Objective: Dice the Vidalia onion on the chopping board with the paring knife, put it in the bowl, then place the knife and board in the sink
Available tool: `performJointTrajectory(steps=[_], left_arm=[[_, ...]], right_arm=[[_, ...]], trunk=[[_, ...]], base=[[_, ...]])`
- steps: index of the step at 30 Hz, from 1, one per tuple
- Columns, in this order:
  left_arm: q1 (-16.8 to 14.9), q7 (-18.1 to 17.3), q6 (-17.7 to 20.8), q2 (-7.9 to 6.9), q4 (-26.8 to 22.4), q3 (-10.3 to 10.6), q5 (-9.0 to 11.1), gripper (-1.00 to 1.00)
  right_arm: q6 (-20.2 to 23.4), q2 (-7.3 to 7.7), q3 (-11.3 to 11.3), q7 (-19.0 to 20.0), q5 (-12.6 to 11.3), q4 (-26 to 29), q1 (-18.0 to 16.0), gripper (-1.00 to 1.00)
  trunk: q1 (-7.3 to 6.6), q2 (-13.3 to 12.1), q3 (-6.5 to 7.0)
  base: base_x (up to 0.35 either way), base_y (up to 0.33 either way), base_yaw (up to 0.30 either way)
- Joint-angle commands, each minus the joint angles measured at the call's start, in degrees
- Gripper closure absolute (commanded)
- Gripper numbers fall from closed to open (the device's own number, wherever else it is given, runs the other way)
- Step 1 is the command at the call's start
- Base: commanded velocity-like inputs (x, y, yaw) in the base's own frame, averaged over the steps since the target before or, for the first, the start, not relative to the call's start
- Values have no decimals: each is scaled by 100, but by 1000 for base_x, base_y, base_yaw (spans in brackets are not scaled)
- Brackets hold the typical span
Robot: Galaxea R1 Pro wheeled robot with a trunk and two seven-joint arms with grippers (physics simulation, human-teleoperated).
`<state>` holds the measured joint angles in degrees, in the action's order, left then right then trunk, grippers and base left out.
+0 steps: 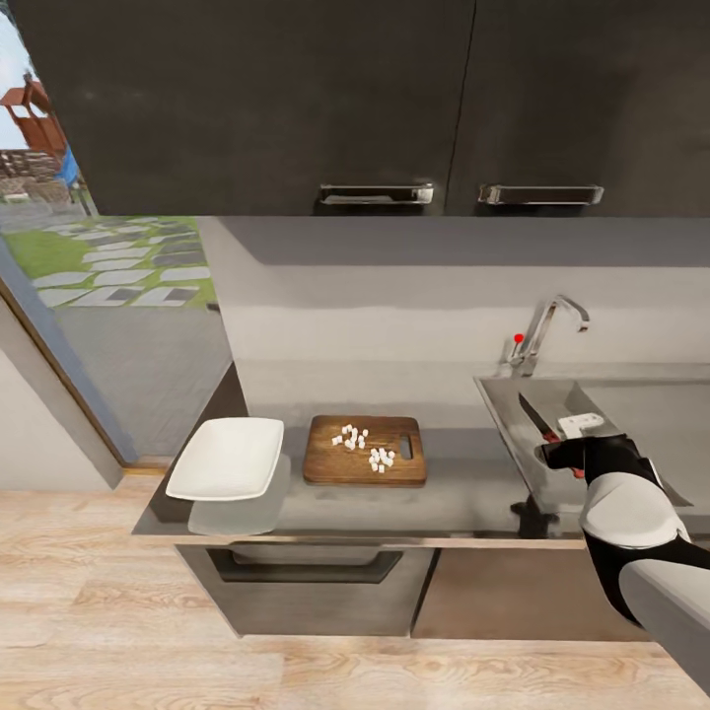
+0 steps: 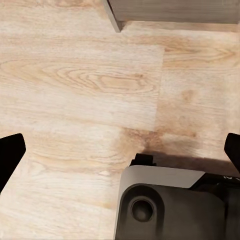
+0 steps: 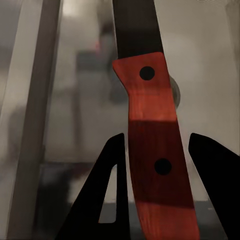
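Our right arm (image 1: 631, 513) fills the near corner, its gripper (image 1: 564, 456) clamped on the paring knife (image 1: 537, 416) by the red handle (image 3: 155, 150). We hold it over the sink (image 1: 631, 404), blade pointing away toward the tap (image 1: 552, 325). Countertop (image 1: 463, 493) to the left carries the bowl (image 1: 227, 459), then the chopping board (image 1: 365, 451), diced onion (image 1: 363, 446) on it, not yet in the bowl. Left gripper (image 2: 120, 150) hangs wide open over the floor (image 2: 75, 90). No legible writing.

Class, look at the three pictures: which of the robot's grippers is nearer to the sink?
Right. The right gripper hangs over the sink, jaws around the knife by its red handle. The left gripper points down at the wooden floor, jaws wide apart, beside the robot's base.
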<state>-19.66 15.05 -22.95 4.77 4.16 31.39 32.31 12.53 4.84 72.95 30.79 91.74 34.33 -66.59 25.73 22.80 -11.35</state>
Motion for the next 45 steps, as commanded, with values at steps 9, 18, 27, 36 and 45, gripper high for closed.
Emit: performJointTrajectory(steps=[9, 18, 27, 36, 45], left_arm=[[-6, 16, -33, 7, 23, 33, 4, -100], [-7, 16, -34, 7, 23, 33, 4, -100], [-3, 16, -34, 7, 23, 33, 4, -100], [-3, 16, -34, 7, 23, 33, 4, -100], [-3, 16, -34, 7, 23, 33, 4, -100]], right_arm=[[12, 129, 59, -36, 11, -508, 2, 100], [19, 161, 70, -212, 4, -773, 14, 100], [38, 461, 726, -172, -3, -863, 15, 100], [47, 599, 1390, -158, 1, -876, 15, 100], [106, 615, 1406, -191, 2, -876, 15, 100]], trunk=[[6, 12, -12], [6, 12, -12], [6, 12, -12], [6, 12, -12], [6, 12, -12]], base=[[255, 0, 0], [14, 0, 0], [0, 0, 0], [0, 0, 0], [213, 0, 0]])
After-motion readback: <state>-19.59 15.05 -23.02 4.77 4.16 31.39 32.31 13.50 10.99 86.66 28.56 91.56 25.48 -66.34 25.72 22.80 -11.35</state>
